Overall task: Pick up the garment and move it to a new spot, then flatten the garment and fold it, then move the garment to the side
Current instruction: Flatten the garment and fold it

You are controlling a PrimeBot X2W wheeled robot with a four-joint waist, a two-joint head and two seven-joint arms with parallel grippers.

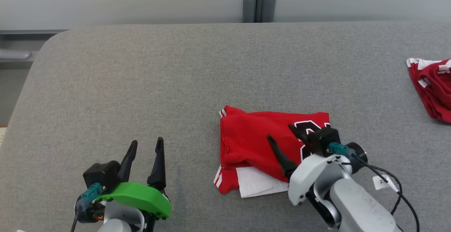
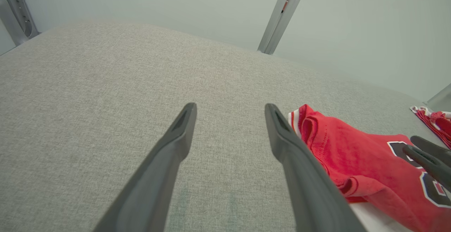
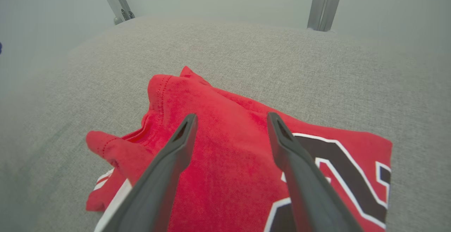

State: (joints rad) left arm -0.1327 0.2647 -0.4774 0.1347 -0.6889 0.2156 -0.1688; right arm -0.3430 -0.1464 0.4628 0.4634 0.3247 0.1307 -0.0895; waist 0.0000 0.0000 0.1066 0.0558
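Here's the jersey [image 1: 260,140], red, lying folded in a rough rectangle on the grey surface [image 1: 141,84], right of centre and toward the near side in the head view. Black numerals [image 1: 312,126] edged in white show at its right end. There's striped red-and-white trim [image 1: 222,113] at its left corners, and a white layer [image 1: 255,184] pokes out from under the near edge. The folds are loose: the top layer bunches and rides up along the left side.

The right hand [image 1: 280,132] is over it, reaching in from the lower right, fingers spread wide and pointing up and to the left across the cloth. The right wrist view looks straight along those two fingers. Red fabric lies beneath both, the left one over plain red, the right one at the edge of the numerals. Whether the tips touch the cloth, I can't tell. They grip nothing.

Over on the other side, the left hand [image 1: 147,141] sits at the lower left, well apart from the jersey, fingers wide and pointing up the view above bare surface. A green cover [image 1: 141,196] wraps its wrist. In the left wrist view the jersey lies just beside the finger on that view's right, with the right hand's dark fingertips beyond.

At the far right edge lies a second red garment [image 1: 433,87] with white trim, crumpled, well apart from the jersey.
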